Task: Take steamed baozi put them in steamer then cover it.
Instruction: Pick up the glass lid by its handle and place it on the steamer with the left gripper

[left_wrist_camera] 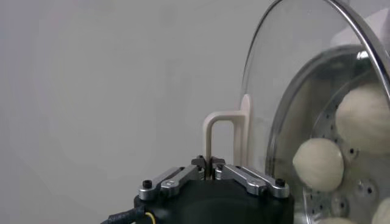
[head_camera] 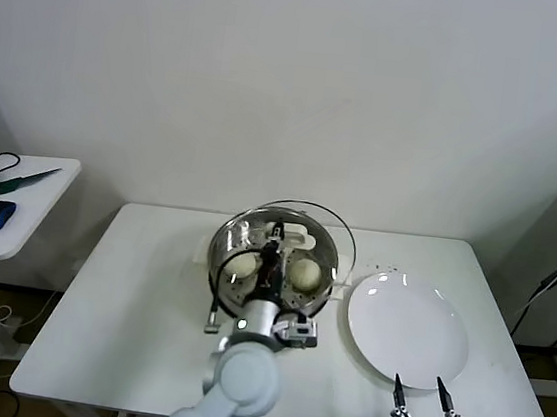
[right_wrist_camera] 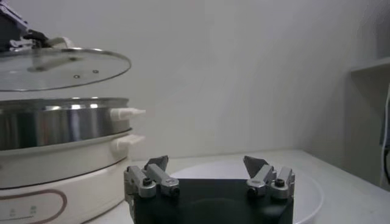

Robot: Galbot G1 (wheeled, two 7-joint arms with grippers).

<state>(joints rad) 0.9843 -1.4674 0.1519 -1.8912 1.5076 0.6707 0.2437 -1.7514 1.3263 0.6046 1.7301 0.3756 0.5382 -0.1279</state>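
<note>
Fingers [left_wrist_camera: 213,168] of your left gripper [head_camera: 272,251] are clamped on the handle of the cover [head_camera: 301,233], which hangs just above the steamer [head_camera: 272,268] at the table's [head_camera: 137,303] middle, baozi [head_camera: 303,273] already inside. Level the cover and centre its rim over the pot before lowering. Your right gripper [head_camera: 426,398], jaws apart, waits at the near edge beside the white plate [head_camera: 408,329].

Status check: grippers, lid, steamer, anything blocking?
Left gripper shut on cover handle, cover held above steamer. Right gripper open, idle near plate. Baozi inside. Nothing blocking.
</note>
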